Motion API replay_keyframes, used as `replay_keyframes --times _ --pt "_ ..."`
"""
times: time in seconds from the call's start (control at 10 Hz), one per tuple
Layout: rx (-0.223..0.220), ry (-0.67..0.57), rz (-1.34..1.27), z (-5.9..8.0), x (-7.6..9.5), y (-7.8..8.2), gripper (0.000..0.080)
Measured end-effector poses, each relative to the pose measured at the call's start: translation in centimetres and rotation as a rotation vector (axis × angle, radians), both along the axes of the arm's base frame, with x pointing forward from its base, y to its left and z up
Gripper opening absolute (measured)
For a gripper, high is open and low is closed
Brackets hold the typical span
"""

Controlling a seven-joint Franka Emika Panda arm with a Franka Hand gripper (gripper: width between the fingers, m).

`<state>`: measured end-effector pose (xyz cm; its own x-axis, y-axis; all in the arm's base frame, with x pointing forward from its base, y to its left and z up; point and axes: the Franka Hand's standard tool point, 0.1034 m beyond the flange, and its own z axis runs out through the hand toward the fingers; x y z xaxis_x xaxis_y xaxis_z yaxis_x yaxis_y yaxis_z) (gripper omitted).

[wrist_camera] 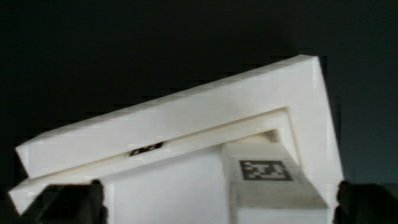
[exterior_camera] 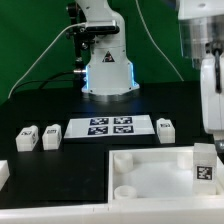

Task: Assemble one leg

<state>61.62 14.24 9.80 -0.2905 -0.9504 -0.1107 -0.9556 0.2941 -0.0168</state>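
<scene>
White plastic, smooth and oblong, the leg (exterior_camera: 204, 163) stands upright over the square tray-like panel (exterior_camera: 150, 172). The gripper (wrist_camera: 201, 200) hovers open above it; its tag (wrist_camera: 263, 169) shows.

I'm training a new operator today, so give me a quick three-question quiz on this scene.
1. How many loose blocks flank the marker board?
2. True or false: the marker board lies on the big panel.
3. The upright block under the gripper is: A) flat on the table, B) at the panel's corner, C) on the marker board.

Key: 1) three; 2) false; 3) B.
</scene>
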Motion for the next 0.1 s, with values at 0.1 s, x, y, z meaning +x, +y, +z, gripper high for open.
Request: replay_keyframes --times 0.1 --pt "-0.001 0.002 0.002 -0.13 -0.05 0.01 0.0649"
